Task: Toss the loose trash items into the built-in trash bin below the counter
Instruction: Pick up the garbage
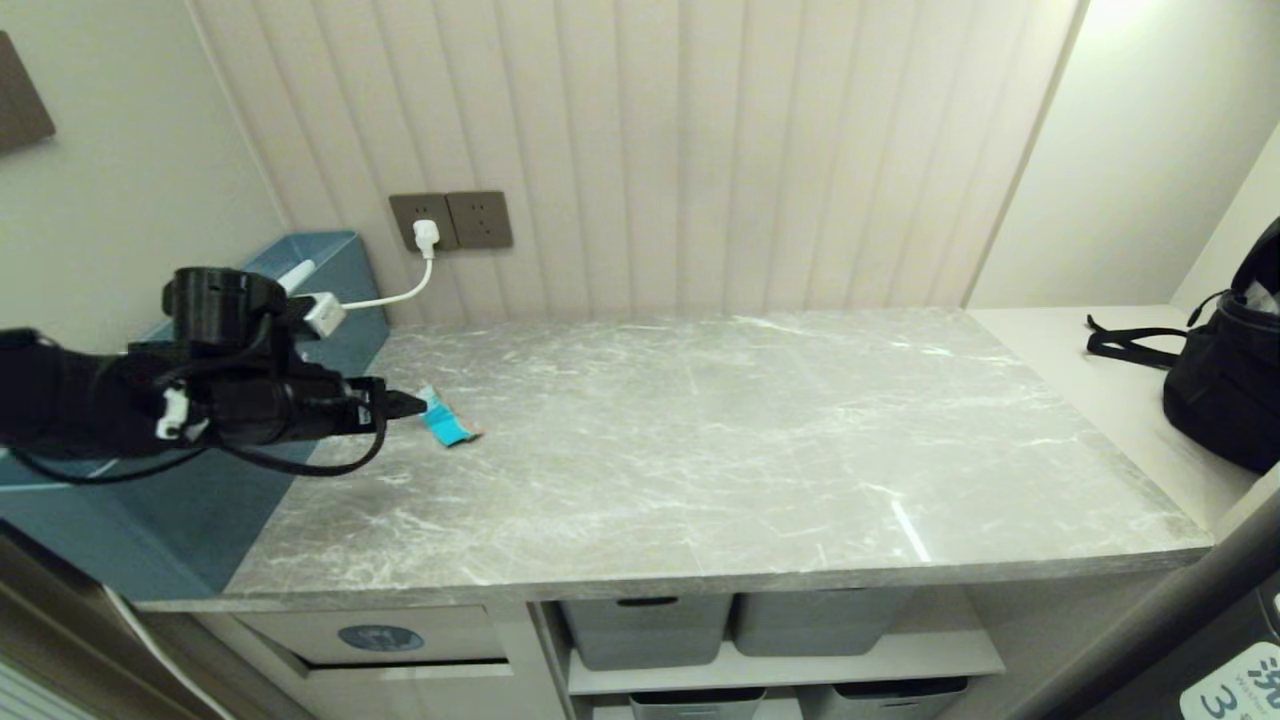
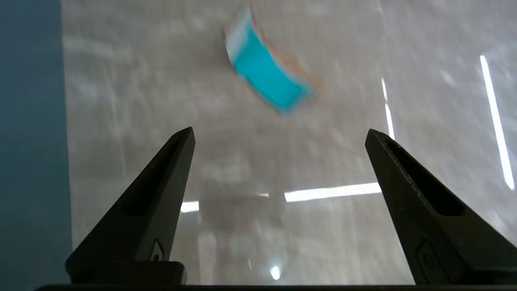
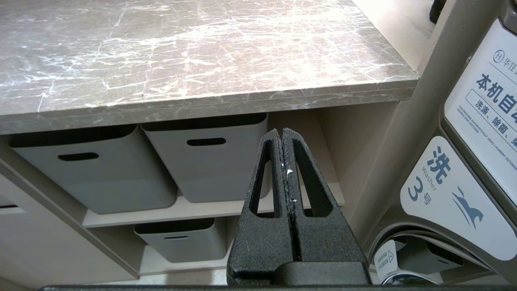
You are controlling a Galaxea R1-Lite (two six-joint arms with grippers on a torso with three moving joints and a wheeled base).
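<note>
The left gripper [image 2: 280,135] hangs over the left end of the grey marble-look tabletop [image 1: 720,450], its jaws spread wide with nothing between them; just past their tips lies the turquoise-and-white wrapper [image 2: 266,72], flat on the stone, its torn brown end pointing away from the arm; a long blue box [image 1: 330,270] stands against the wall beside that arm, and a white plug [image 1: 427,235] with its cable sits in a brown wall socket [image 1: 451,220] above it. The right gripper [image 3: 284,133] is parked low before the front edge, jaws clenched on nothing, facing grey plastic tubs [image 3: 206,161] on open shelves. Under the tabletop's left end, the beige trash bin flap [image 1: 400,640] carries a blue oval label; a black bag [image 1: 1230,380] rests on the cream surface at the right; ribbed pale panelling lines the back wall; a washer panel [image 3: 448,194] shows beside the right arm.
</note>
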